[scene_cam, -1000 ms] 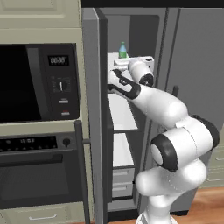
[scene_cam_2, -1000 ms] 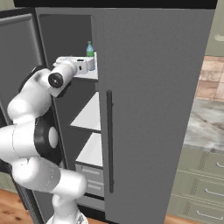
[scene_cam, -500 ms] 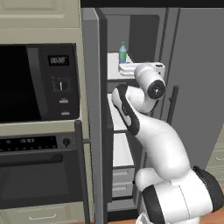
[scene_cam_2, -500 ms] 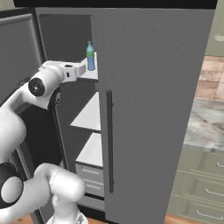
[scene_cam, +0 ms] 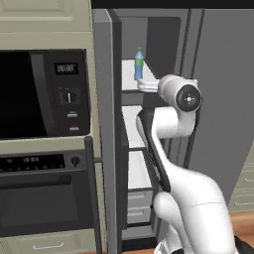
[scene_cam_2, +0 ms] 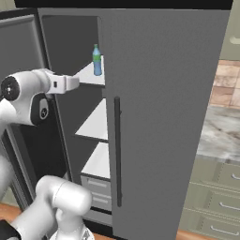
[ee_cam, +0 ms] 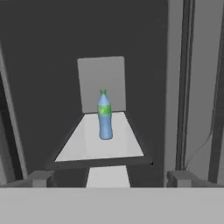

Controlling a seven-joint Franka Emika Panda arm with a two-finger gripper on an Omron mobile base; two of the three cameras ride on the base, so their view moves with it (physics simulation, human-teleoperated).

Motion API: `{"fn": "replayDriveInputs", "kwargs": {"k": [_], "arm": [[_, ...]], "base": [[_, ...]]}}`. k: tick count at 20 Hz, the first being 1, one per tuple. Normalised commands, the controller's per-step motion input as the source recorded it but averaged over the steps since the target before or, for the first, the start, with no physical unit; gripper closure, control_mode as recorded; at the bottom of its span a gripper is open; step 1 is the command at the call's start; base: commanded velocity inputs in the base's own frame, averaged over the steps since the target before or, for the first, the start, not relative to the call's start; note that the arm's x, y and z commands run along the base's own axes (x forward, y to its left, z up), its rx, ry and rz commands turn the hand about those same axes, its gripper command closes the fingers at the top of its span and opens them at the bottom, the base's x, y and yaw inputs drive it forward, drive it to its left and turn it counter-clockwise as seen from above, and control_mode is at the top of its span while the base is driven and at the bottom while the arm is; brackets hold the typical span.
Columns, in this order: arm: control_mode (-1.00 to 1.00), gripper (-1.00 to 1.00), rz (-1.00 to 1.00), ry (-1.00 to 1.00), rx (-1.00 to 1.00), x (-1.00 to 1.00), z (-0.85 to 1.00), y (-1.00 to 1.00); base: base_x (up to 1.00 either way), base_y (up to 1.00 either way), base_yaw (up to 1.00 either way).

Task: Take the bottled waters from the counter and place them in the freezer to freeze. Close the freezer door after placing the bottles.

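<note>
The blue-tinted bottle (ee_cam: 104, 117) with its green cap and label stands upright on the top white shelf (ee_cam: 87, 146) of the freezer (scene_cam: 149, 54), about midway across the shelf and free of any contact. In the left base view the same bottle (scene_cam: 139, 64) shows around the shelf's middle, and in the right base view (scene_cam_2: 96, 60) it stands near the shelf's inner edge. The gripper (ee_cam: 109, 177) is in front of the shelf edge, apart from the bottle, its two fingertips (ee_cam: 40, 178) spread wide with nothing between them. The freezer door (scene_cam: 105, 129) stands open at the left, edge-on to the camera. Lower white shelves (scene_cam_2: 97, 123) and drawers (scene_cam_2: 96, 190) sit beneath. The plain wider fridge door (scene_cam_2: 164, 117) is closed, and the marbled counter (scene_cam_2: 220, 136) lies to its right.
</note>
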Motion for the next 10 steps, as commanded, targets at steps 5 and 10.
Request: {"fn": "replayDriveInputs", "kwargs": {"k": [5,10], "arm": [[-1.0,-1.0,0.05,0.27,0.11,-0.72,0.03,-0.07],[-1.0,-1.0,0.03,0.22,0.0,-0.72,-0.01,0.0]], "base": [[0.0,0.0,0.0],[0.0,0.0,0.0]]}}
